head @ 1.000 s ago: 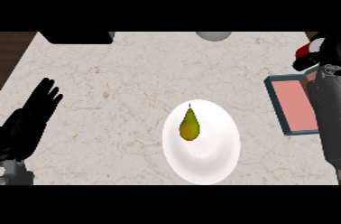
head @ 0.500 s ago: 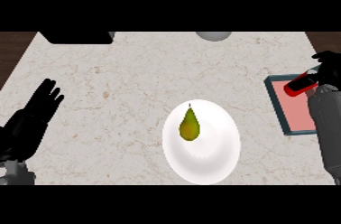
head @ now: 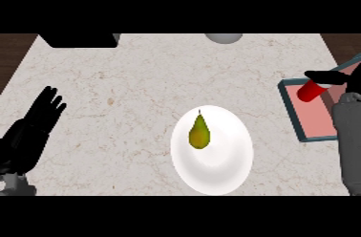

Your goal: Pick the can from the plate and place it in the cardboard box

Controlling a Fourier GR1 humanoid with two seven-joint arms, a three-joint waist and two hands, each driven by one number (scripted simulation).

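Where the pale marbled stone counter (head: 141,73) meets the view's left edge, the robot's black left hand (head: 38,119) rests open, fingers straight, spread apart and pointing up the view — touching nothing.

Top edge, left: a black block-shaped object (head: 79,39), only partly in view. Top edge, further right: a grey rounded object (head: 224,37), also cut off by the edge.

Centre, toward the lower part of the counter: a white round plate (head: 218,169), looking taller than wide. On its upper left part lies a green-yellow pear (head: 199,134), stem pointing up the view. No other item sits on the plate.

Right edge: a shallow box with a salmon-pink floor and dark teal-grey rim (head: 291,109), partly hidden by the grey right forearm (head: 348,135) that comes up from the lower edge.

Over the box's upper part: a red cylindrical can (head: 309,92), tilted, well apart from the plate. The black right hand (head: 331,78) has opened at its top end — fingers straightened, letting go of the can. Whether the can touches the box floor cannot be told.
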